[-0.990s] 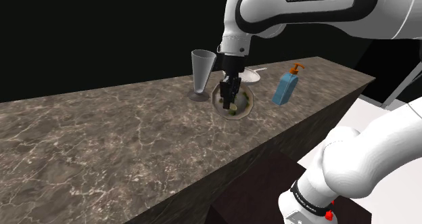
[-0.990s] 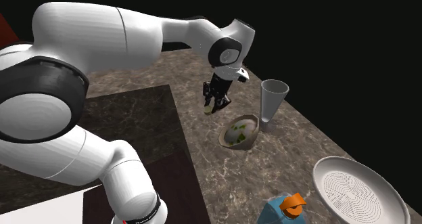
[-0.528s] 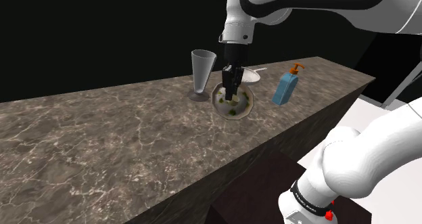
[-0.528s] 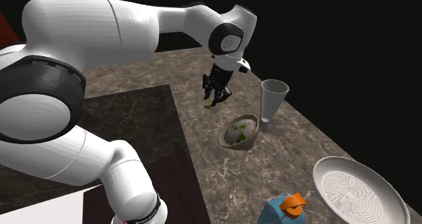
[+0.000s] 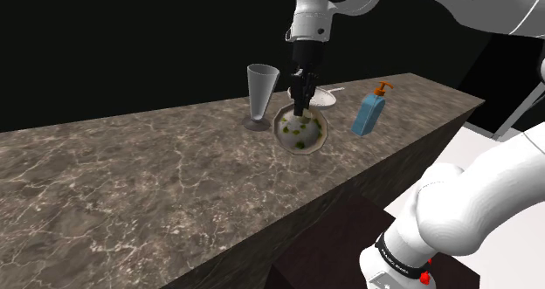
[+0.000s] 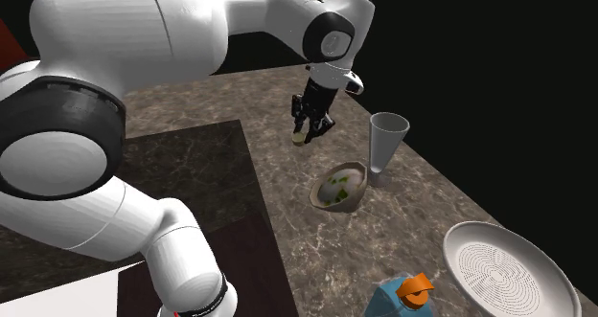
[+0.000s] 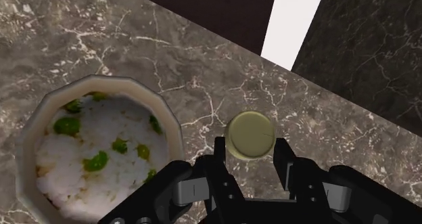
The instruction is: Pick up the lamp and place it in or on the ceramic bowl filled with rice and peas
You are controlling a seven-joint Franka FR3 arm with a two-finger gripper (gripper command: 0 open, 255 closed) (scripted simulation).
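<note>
My black gripper hangs well above the marble counter, shut on a small lamp whose pale yellow-green round end sits clasped between the fingers. The bowl of white rice with green peas rests on the counter below. In the wrist view its rim lies off to one side of the lamp, not under it. In the second exterior view the gripper is up and to the left of the bowl.
A tall grey cup stands just beside the bowl. A white ridged plate and a blue pump bottle with an orange top sit further along. The counter's edge runs close by, with the dark stand below.
The gripper has risen steadily with the lamp in its fingers, from low beside the bowl to higher up, still beside it. Bowl, cup, plate and bottle have not moved.
</note>
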